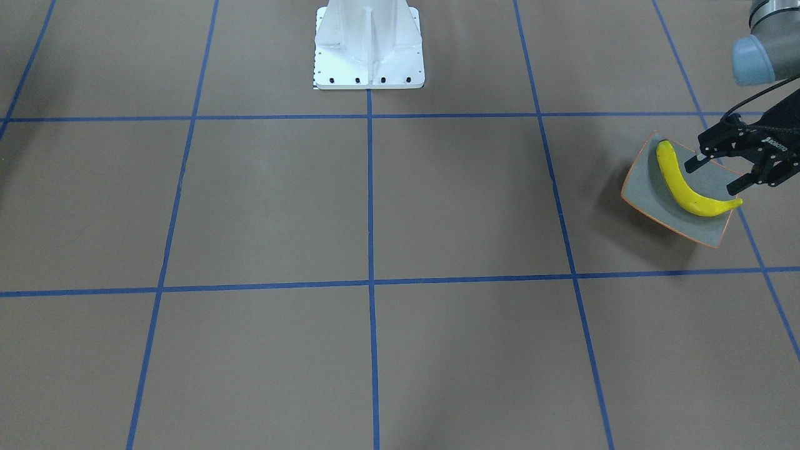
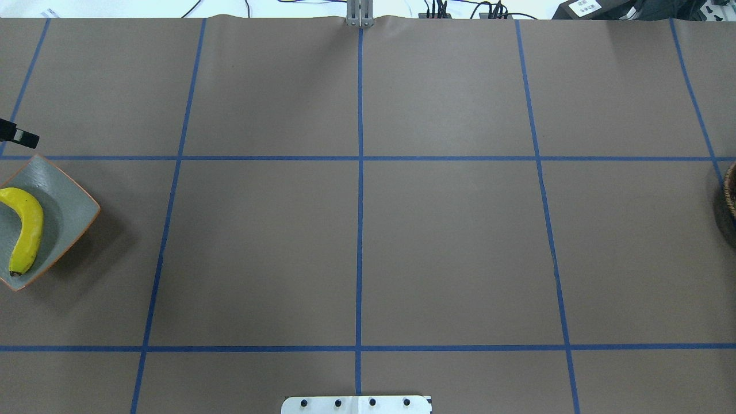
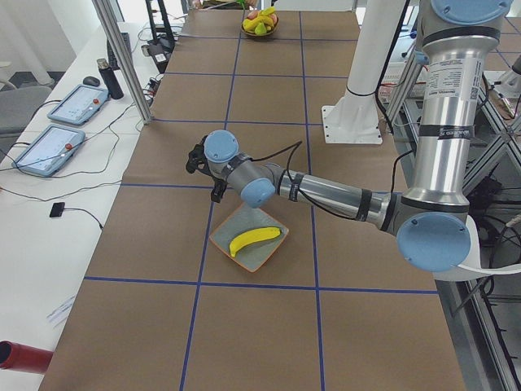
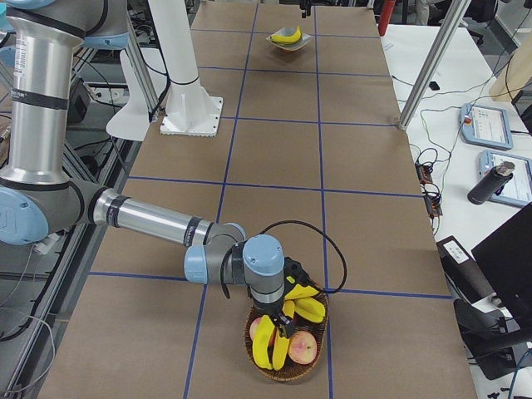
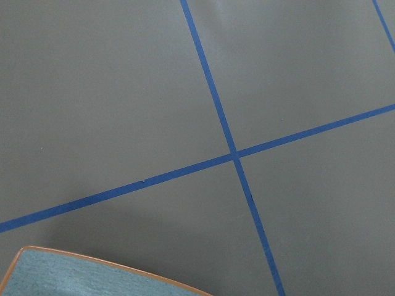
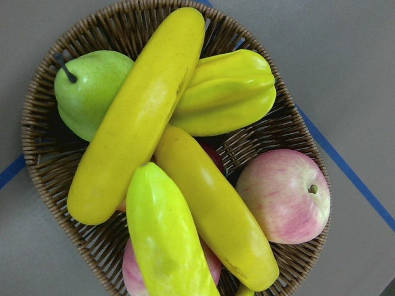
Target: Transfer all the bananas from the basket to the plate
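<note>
Left gripper [image 1: 712,177] — fingers spread wide, holding nothing, poised by the edge of the plate [image 1: 644,187] near the table's left end, close to the single banana [image 1: 684,184] lying diagonally in the dish. Right gripper [image 4: 281,309] — low over the wicker basket [image 6: 43,154] at the table's opposite end, its fingers wide apart. Basket contents: further bananas [image 6: 142,117] piled across a green pear [image 6: 86,86], a starfruit [image 6: 228,92] and a pink apple [image 6: 284,197].
</note>
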Controlling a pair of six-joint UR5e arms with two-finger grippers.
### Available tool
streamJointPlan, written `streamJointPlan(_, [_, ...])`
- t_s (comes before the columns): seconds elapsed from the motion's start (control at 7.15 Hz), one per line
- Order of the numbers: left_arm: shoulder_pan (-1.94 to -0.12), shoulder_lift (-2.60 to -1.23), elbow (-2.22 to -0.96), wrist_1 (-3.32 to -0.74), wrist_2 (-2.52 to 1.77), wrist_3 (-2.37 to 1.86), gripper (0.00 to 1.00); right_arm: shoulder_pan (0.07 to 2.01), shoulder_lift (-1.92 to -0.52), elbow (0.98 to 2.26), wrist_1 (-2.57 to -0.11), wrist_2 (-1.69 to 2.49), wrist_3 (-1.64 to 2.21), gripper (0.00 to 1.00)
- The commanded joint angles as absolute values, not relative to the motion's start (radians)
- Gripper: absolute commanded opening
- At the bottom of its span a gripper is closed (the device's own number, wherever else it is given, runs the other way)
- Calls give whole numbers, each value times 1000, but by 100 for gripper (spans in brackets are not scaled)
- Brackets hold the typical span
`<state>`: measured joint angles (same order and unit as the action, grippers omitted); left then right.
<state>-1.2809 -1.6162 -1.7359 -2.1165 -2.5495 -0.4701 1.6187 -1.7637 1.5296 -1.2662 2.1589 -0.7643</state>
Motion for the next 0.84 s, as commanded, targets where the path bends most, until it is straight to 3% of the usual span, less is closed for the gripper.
streamJointPlan(0.0, [-1281, -1615, -1735, -2117, -2549, -471, 100, 1595, -1814, 1525, -1144, 2154, -685, 99])
streamJointPlan(0.42, [-1281, -1615, -1733, -2117, -2549, -469, 100, 1523, -1813, 1467, -1003, 2042, -649, 98])
streamJointPlan(0.7, [-1281, -1609, -1733, -2117, -2549, -469, 100, 1511, -1802, 1467, -999, 2046, -646, 87])
